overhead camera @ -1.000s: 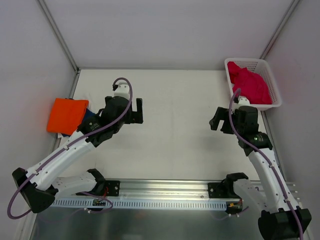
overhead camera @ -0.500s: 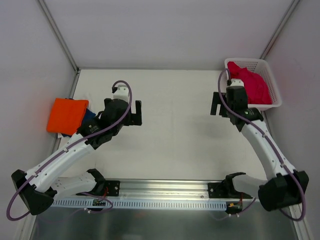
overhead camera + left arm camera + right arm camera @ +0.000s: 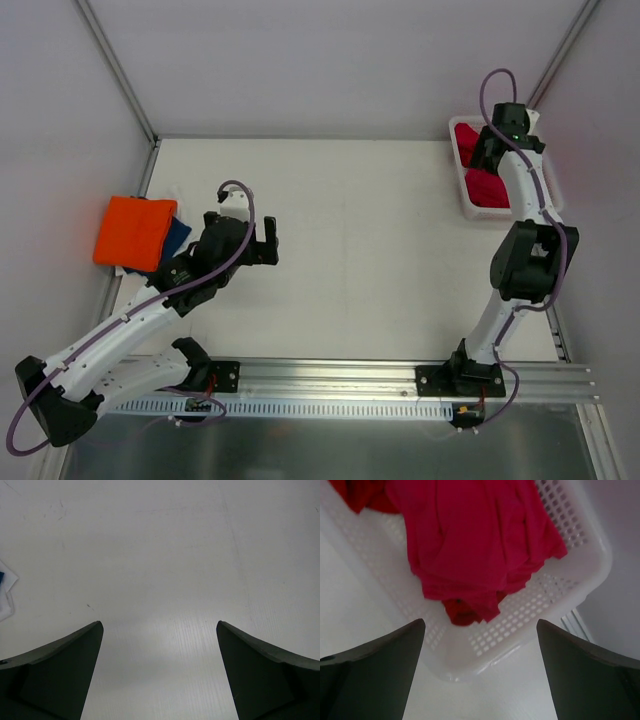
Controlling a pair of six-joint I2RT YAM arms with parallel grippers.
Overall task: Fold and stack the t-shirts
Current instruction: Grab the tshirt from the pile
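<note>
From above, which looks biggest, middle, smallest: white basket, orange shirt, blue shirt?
White basket, though the right arm covers part; then orange shirt; then blue shirt, mostly hidden under the orange one.

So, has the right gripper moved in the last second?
Yes. The right gripper swung from beside the white basket to above it, over the crimson t-shirt, toward the far right corner.

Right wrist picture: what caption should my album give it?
Open right gripper hovers over a crimson-pink cloth t-shirt crumpled in a white plastic lattice basket.
</note>
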